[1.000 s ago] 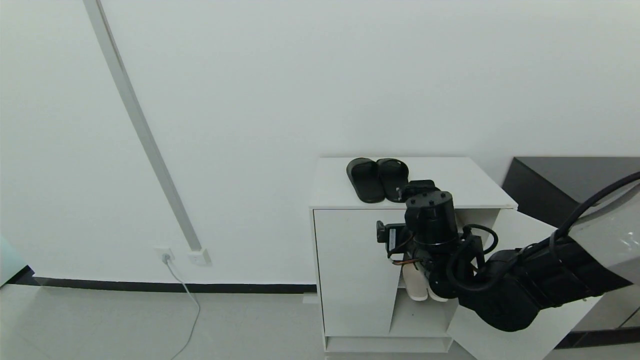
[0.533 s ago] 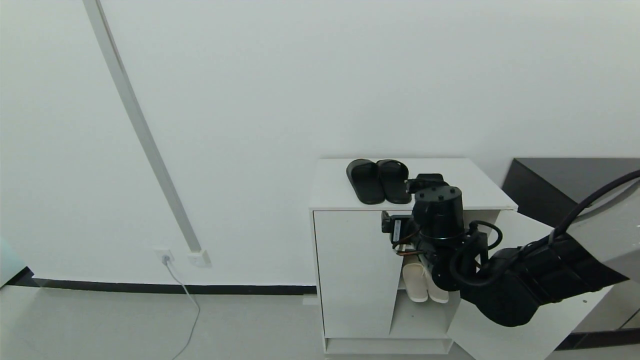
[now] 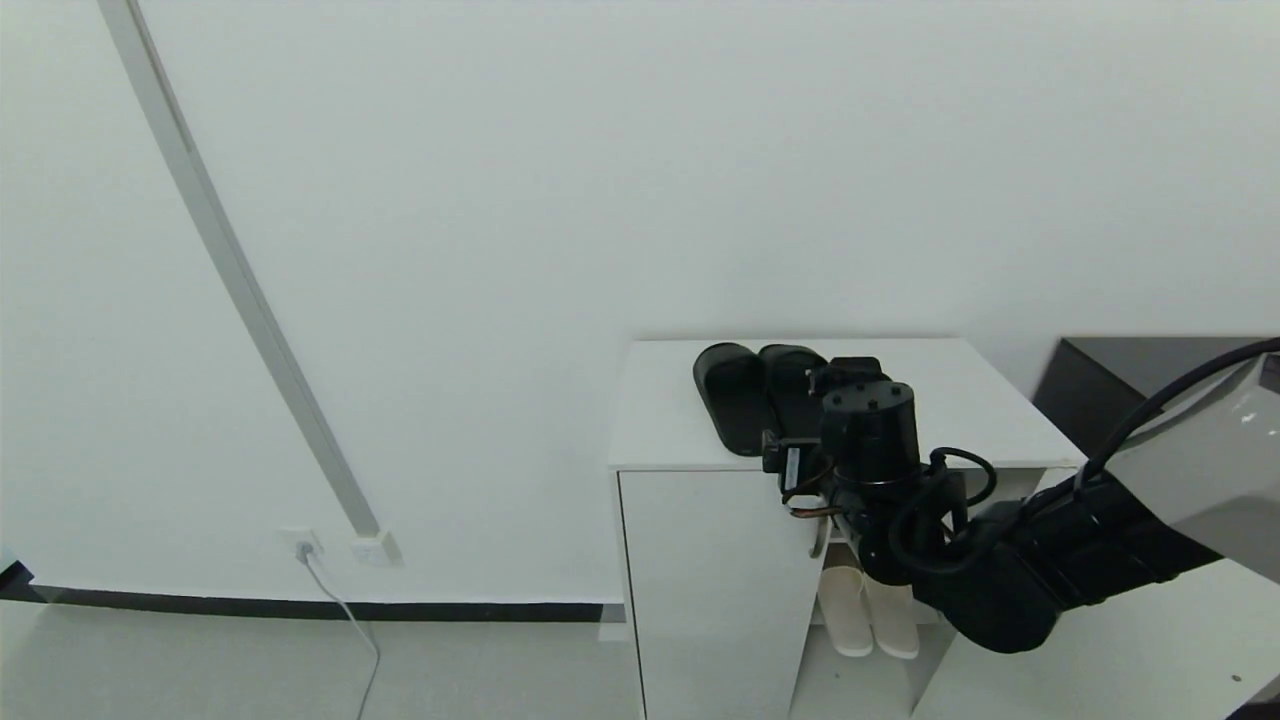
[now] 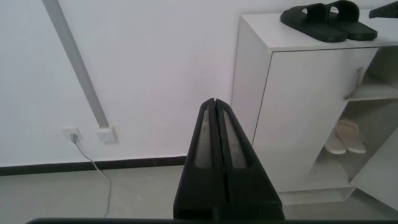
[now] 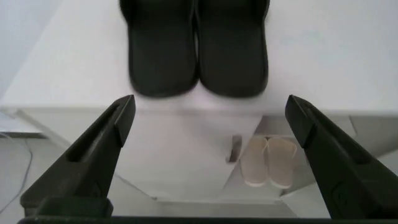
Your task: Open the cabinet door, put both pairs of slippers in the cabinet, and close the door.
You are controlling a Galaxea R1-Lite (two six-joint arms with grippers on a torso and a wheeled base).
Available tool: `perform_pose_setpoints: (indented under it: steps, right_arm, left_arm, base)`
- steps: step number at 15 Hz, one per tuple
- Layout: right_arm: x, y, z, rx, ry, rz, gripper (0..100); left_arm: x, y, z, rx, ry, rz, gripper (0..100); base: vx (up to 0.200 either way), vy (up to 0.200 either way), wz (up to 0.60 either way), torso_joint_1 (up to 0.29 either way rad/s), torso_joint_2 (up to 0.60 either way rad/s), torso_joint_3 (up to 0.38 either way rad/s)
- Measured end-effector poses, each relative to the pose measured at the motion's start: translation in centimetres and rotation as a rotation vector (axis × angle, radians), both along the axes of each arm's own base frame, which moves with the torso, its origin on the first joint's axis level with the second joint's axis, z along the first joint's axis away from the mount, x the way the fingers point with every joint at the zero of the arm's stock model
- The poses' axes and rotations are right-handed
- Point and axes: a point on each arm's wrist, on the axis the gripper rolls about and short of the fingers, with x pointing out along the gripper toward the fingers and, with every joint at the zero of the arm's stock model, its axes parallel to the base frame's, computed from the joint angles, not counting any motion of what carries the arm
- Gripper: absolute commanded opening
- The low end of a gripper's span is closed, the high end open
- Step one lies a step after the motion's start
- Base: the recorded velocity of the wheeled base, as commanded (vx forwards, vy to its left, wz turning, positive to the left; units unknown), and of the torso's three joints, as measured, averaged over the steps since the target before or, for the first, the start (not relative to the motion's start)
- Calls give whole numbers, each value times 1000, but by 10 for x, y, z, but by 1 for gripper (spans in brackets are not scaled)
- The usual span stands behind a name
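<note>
Standing open: white cabinet door, pale cream slippers shelved inside. Pending: stowing black rubber slides ahead of spread right fingers, closing up; left fingers pressed together, empty.

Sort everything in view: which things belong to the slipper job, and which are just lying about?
Job: black slippers on the cabinet top; white slippers inside it; its open door; open right claw near the black pair.
Just there: wall socket with cable; wall conduit; dark furniture beside the cabinet.
</note>
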Motion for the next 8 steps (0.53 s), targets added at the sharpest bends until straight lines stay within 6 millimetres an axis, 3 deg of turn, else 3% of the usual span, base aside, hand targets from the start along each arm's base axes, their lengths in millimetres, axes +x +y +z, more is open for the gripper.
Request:
perform_pose_setpoints:
  steps: [6, 8]
  right_arm:
    - [5, 4, -11, -5, 21, 27, 100]
    - [9, 7, -16, -2, 18, 27, 100]
  left_arm:
    - [0, 0, 0, 0, 0, -1, 0]
    - [0, 0, 0, -1, 0, 0, 0]
  base:
    - [200, 0, 0, 2, 3, 3]
    - [0, 0, 0, 0, 0, 0]
